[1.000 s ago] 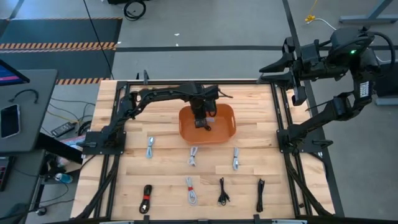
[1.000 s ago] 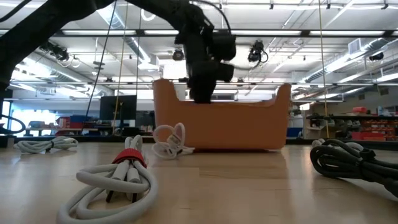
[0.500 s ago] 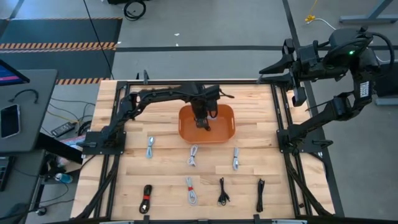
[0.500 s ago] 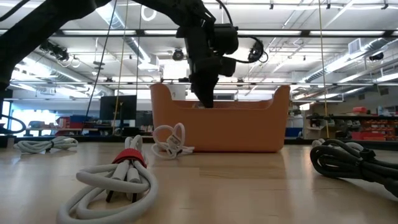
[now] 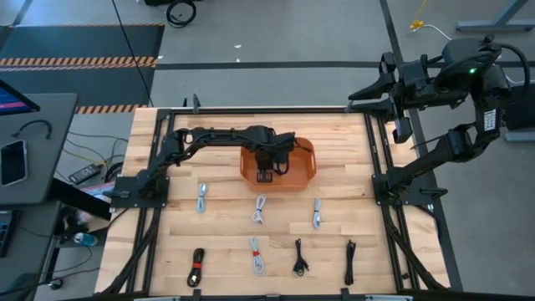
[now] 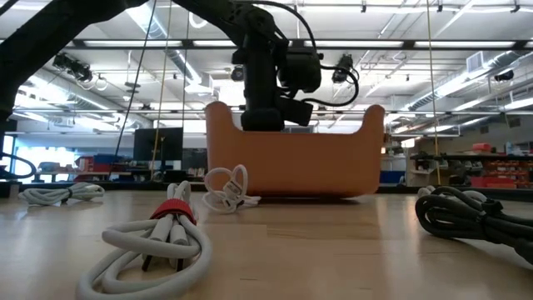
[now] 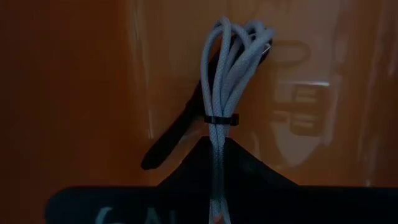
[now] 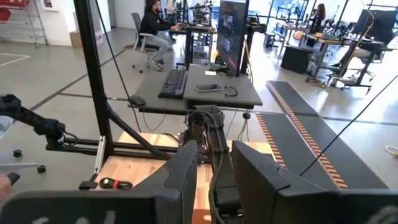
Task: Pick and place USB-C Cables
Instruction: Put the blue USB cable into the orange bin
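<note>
The left tool (image 5: 267,173) is low inside the orange bin (image 5: 308,171) at the far middle of the bench (image 5: 334,238), closed on a light grey cable bundle (image 7: 225,93). Seven other bundles lie on the bench nearer. The right tool (image 8: 211,171) waits far right, fingers apart.

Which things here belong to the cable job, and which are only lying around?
Job:
- grey cable, held in the left hand
- orange bin
- coiled cables on the table

Lying around:
- phone on the side desk
- keyboard
</note>
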{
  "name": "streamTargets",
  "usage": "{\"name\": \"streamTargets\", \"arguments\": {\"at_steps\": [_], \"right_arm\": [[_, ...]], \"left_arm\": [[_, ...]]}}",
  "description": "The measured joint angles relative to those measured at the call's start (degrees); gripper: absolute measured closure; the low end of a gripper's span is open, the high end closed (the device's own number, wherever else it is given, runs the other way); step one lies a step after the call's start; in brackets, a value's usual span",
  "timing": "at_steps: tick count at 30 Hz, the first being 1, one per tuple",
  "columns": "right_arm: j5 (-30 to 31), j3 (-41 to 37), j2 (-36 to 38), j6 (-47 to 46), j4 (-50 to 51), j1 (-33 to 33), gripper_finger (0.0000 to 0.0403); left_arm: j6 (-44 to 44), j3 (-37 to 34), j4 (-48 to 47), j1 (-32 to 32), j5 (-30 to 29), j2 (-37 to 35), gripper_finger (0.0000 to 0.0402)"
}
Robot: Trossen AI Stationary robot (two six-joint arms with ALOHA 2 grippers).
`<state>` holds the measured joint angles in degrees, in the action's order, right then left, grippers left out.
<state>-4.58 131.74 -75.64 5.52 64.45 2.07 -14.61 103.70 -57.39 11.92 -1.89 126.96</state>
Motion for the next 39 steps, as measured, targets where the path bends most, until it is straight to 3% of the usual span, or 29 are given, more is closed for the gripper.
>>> {"name": "streamTargets", "arguments": {"at_steps": [17,24,39], "right_arm": [[0.0,0.0,0.0,0.0,0.0,0.0,0.0296],[0.0,0.0,0.0,0.0,0.0,0.0,0.0296],[0.0,0.0,0.0,0.0,0.9,0.0,0.0296]], "left_arm": [[0.4,5.1,-2.7,-1.9,-2.1,0.0,0.0379],[0.0,5.4,-4.5,-2.1,2.1,0.0,0.0379],[-6.5,5.4,-3.2,-2.0,2.3,0.0,0.0379]]}}
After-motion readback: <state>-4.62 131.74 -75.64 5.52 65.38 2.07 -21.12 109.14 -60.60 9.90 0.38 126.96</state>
